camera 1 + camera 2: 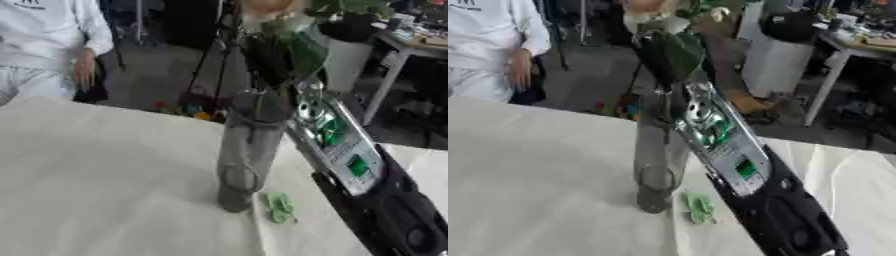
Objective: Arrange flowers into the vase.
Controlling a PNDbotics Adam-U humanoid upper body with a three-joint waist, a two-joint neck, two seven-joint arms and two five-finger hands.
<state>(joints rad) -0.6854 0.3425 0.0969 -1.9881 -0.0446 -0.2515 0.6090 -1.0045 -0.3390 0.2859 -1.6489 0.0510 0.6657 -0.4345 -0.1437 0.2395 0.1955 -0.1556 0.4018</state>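
We've got our right arm [350,160] stretched up from the near right, over the table [105,165], toward the vase [248,150], which stands upright near the middle of the cloth. At the rim our right hand [267,62] is up with the flower [280,22]: pale bloom high, green leaves [306,50] just below it. We can't tell how the fingers sit on the stem; the dark hand blurs into the leaves. The stem seems to run down into the glass, so we judge this flower is going in or nearly seated. A green scrap [280,207] lies just right of the vase's foot. Our left hand isn't showing.
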